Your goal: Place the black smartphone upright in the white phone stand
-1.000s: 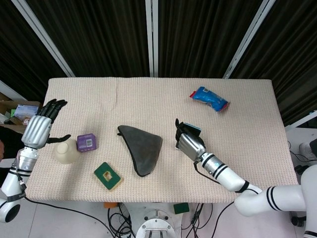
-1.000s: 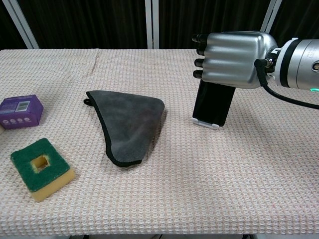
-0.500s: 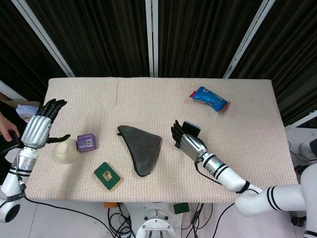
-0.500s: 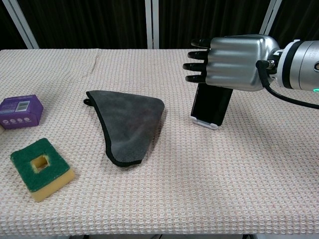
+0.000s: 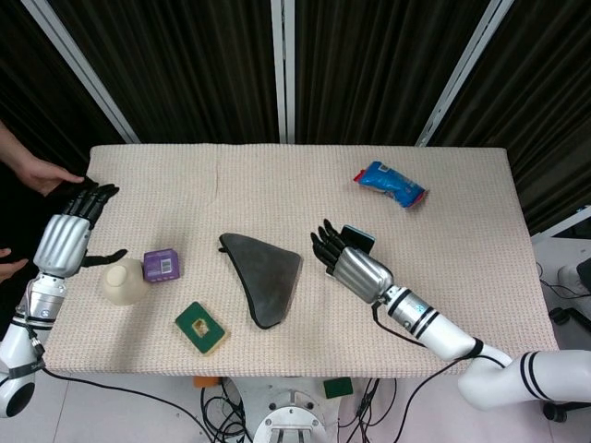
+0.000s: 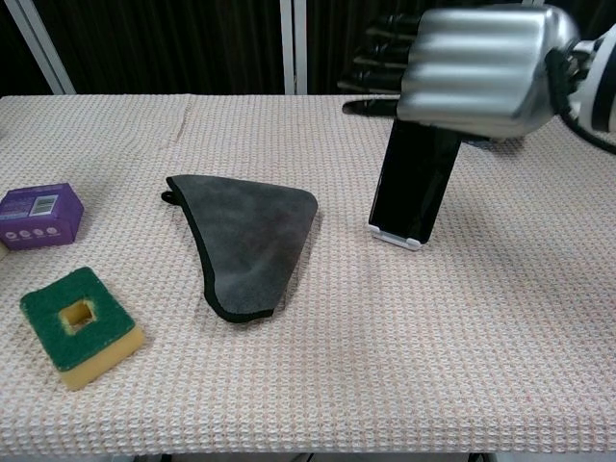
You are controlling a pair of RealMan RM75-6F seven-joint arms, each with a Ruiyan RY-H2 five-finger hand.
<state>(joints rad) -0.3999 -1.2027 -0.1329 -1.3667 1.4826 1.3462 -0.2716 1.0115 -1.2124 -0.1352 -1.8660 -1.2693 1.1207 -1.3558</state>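
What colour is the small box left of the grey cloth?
Purple, with a white label; the box shows best in the chest view.

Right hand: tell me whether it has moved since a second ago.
Yes. The right hand has opened and lifted off the black smartphone, which stands alone in the white phone stand.

glossy black smartphone [image 6: 417,183], waffle-textured tablecloth [image 6: 385,366]

The table [image 5: 462,231] carries a beige waffle-weave cover. Directly on it lie: a dark grey cloth [image 5: 263,272], a green-and-yellow sponge [image 5: 201,328], a purple box [image 5: 162,265], a cream cup [image 5: 124,282], a blue packet [image 5: 391,184], and the white phone stand [image 6: 397,237] holding the black smartphone [image 6: 417,183] upright.
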